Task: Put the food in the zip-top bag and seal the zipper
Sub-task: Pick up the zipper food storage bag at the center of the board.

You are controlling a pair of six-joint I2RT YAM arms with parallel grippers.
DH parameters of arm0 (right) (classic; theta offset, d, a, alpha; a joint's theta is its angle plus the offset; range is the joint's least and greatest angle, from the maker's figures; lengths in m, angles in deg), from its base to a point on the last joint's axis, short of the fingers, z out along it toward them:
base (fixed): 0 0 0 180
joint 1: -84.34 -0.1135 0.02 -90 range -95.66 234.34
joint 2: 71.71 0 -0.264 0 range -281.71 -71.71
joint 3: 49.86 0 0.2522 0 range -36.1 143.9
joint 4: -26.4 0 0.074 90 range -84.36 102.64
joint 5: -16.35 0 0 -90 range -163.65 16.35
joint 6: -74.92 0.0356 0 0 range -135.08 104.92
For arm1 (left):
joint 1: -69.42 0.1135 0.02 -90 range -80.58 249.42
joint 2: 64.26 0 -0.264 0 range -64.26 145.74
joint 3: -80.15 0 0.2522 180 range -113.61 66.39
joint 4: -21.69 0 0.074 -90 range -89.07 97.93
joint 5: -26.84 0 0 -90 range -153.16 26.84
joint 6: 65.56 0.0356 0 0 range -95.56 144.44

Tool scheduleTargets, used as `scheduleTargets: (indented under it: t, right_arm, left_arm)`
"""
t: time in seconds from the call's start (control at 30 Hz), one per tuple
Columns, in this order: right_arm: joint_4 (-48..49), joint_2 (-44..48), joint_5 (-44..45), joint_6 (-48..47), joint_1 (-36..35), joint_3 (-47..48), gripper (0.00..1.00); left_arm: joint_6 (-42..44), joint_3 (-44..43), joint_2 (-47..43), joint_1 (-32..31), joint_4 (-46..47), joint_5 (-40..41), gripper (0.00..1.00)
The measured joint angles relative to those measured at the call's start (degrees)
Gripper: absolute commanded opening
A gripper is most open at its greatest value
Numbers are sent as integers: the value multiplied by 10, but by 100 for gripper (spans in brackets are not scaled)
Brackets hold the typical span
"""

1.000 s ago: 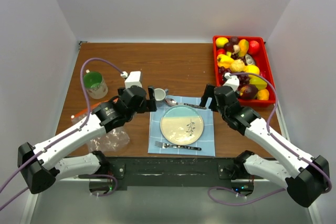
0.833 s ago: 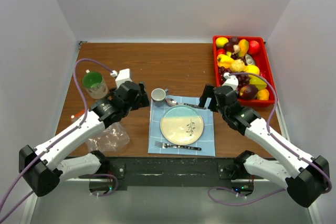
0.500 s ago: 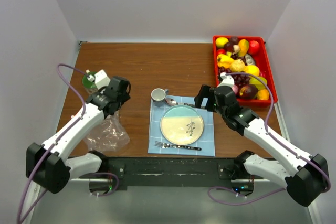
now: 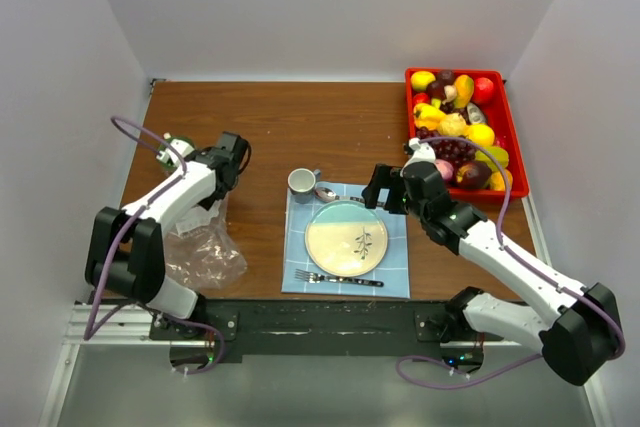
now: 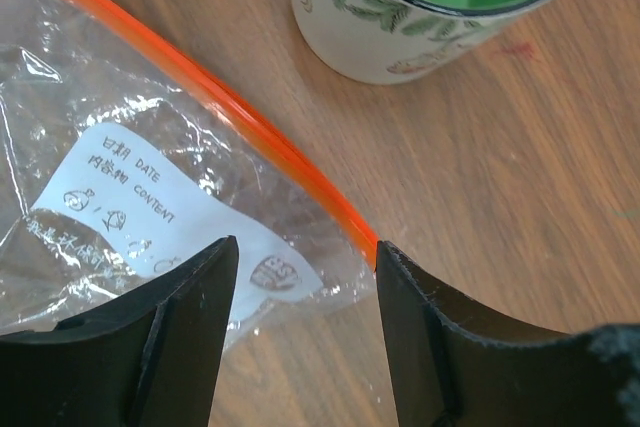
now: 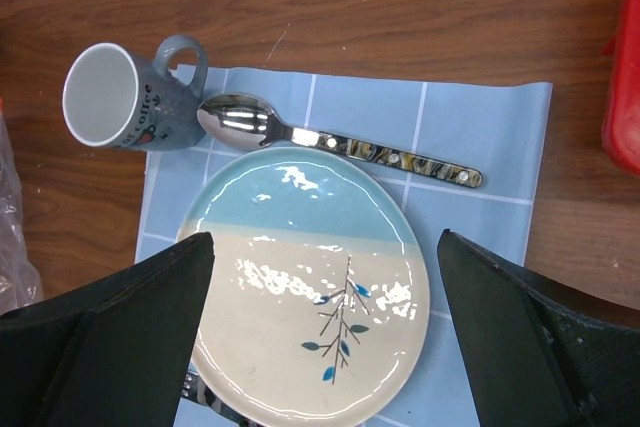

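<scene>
The left gripper (image 5: 305, 332) has swung from mid-table out to the bag (image 4: 205, 252) at near left, so grasping the bag looks like the first step. Its jaws are spread and empty over the zipper (image 5: 215, 107) corner beside the green cup (image 5: 430, 7). The right gripper (image 6: 325, 347) has edged left over the plate (image 6: 300, 237), jaws wide and empty; the food (image 4: 455, 127) lies in the far tray (image 4: 510, 137).

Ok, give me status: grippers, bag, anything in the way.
Left gripper open over zip-top bag corner, empty. Right gripper open above plate. Food in red tray, bag looks empty. Green mug close beside zipper.
</scene>
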Motion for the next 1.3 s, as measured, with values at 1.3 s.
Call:
scheduleTargets:
  t: [1.3]
  right_arm:
    - [-6, 49, -7, -29, 0, -16, 99]
  left_arm:
    - [-55, -45, 159, 7, -3, 68, 28]
